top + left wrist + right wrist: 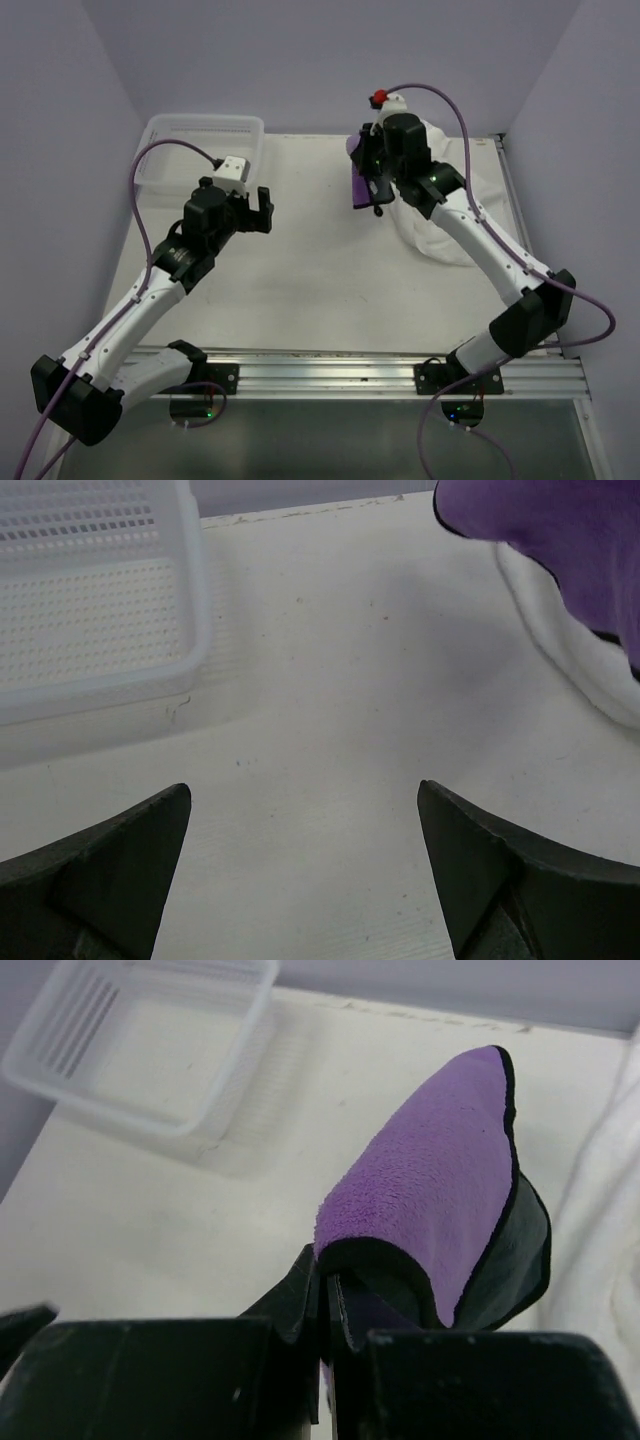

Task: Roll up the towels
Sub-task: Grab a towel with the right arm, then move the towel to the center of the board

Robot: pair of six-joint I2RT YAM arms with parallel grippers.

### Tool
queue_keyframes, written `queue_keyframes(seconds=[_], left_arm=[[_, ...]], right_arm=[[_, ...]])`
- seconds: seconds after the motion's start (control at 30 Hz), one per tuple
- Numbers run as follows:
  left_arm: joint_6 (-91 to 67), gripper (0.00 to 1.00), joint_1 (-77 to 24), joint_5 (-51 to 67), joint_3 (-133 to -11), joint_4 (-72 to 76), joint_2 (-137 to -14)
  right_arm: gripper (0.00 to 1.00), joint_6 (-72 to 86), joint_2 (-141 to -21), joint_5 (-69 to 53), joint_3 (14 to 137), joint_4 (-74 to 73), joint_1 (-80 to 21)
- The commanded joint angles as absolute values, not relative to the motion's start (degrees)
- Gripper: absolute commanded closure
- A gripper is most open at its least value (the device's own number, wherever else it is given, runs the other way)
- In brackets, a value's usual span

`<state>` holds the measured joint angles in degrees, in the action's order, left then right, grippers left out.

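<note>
R end effector (325,1300) clenched on trimmed edge of purple towel (430,1190), which hangs bunched ahead of its tips w/ white towel (605,1210) just to its right, L end effector (305,870) released over bare worktop (320,290); prob best to spread purple flat before rolling, 1 firm pinch.

Bright, even light comes from overhead, with no glare. Only faint, soft-edged shadows lie on the counter (300,280) beneath the arms. In its wrist view the close left pincer (303,788) reads nearly black and blurred, and the purple towel (570,540) sits out of focus at the frame corner.
</note>
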<state>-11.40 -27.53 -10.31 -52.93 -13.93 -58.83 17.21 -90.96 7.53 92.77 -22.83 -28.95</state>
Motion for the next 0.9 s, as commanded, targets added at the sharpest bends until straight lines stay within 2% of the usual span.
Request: queue_keyframes(seconds=[0.0,0.07,0.1,0.13,0.17,0.27,0.37,0.5,0.57,0.7,0.87], left_arm=[[-10.5,0.0,-27.8,-12.8,-54.1,-12.2,-56.5],[-10.6,0.0,-27.9,-13.4,-54.1,-12.3,-56.4],[-10.6,0.0,-27.9,-13.3,-54.1,-12.3,-56.2],[-10.6,0.0,-27.9,-13.3,-54.1,-12.2,-56.2],[-10.6,0.0,-27.9,-13.3,-54.1,-12.3,-56.2],[-10.9,0.0,-27.9,-12.7,-54.1,-12.4,-56.2],[-11.0,0.0,-27.9,-12.2,-54.1,-12.3,-56.4],[-11.0,0.0,-27.9,-11.9,-54.1,-12.4,-56.3],[-11.2,0.0,-27.9,-11.5,-53.9,-12.3,-56.5],[-12.0,0.0,-27.9,-6.4,-53.6,-11.3,-58.7],[-12.8,0.0,-27.9,4.8,-53.4,-9.7,-62.5]], right_arm=[[1.0,17.5,-84.4,3.8,85.1,-24.7,-34.4],[1.0,18.5,-82.5,1.0,76.9,-23.4,-38.0],[0.81,19.3,-81.0,-1.2,74.4,-22.0,-38.7],[0.52,20.1,-80.4,-5.5,69.7,-21.5,-39.3],[0.38,20.9,-79.5,-5.9,67.3,-20.7,-39.5],[0.3,24.2,-75.0,1.3,59.3,-17.4,-39.4],[0.32,26.6,-71.4,12.5,57.7,-19.6,-38.5],[0.38,33.1,-67.5,19.9,54.9,-19.4,-34.6],[0.47,34.7,-67.4,19.3,51.4,-17.8,-30.9],[0.56,37.3,-73.7,19.4,50.5,-18.0,-25.8],[0.61,38.7,-83.8,18.1,51.9,-15.6,-20.9]])
